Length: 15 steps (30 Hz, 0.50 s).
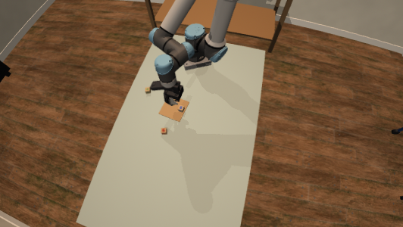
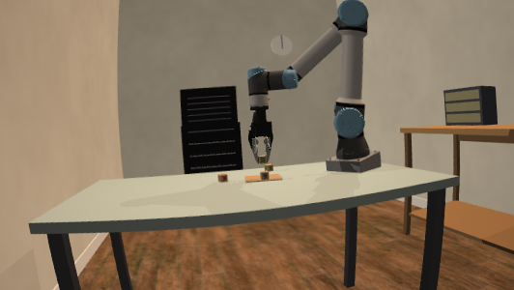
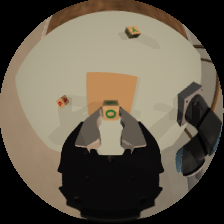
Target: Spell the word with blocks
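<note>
The gripper, clamped on the green-lettered O block, hangs above the orange mat, which lies directly below and just ahead of its fingertips; a blue-lettered block sits on the mat beside the drop point.

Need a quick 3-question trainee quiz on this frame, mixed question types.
1. True or false: the gripper is shut on the O block.
2. How many blocks rest on the mat? A) none B) one C) three
3. Fill in: the red-lettered block lies ___ the mat, on the table.
Key: 1 true; 2 B; 3 off.
</note>
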{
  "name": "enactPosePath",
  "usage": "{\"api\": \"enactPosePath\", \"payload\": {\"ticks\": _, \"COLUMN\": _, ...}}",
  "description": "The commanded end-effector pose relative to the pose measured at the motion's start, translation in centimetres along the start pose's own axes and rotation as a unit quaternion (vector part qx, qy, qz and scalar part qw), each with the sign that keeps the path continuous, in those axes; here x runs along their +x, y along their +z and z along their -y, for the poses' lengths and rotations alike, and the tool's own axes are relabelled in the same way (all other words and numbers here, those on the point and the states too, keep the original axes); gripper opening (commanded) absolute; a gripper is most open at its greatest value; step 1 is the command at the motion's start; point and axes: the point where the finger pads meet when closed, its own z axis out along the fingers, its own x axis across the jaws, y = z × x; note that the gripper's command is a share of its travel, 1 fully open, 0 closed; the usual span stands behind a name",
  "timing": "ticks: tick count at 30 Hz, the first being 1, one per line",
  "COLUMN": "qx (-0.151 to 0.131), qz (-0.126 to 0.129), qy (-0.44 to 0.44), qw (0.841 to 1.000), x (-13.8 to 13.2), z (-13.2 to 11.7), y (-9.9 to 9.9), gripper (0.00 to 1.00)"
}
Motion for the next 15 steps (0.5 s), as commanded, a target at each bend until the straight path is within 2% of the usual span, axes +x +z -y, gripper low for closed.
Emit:
{"api": "enactPosePath", "payload": {"ticks": 1, "qx": 0.001, "qz": 0.001, "qy": 0.000, "qw": 1.000, "x": -0.2, "z": 0.1, "y": 2.5, "gripper": 0.09}}
{"api": "enactPosePath", "payload": {"ticks": 8, "qx": 0.001, "qz": 0.001, "qy": 0.000, "qw": 1.000, "x": -0.2, "z": 0.1, "y": 4.7, "gripper": 0.09}}
{"api": "enactPosePath", "payload": {"ticks": 15, "qx": 0.001, "qz": 0.001, "qy": 0.000, "qw": 1.000, "x": -0.2, "z": 0.1, "y": 5.2, "gripper": 0.09}}
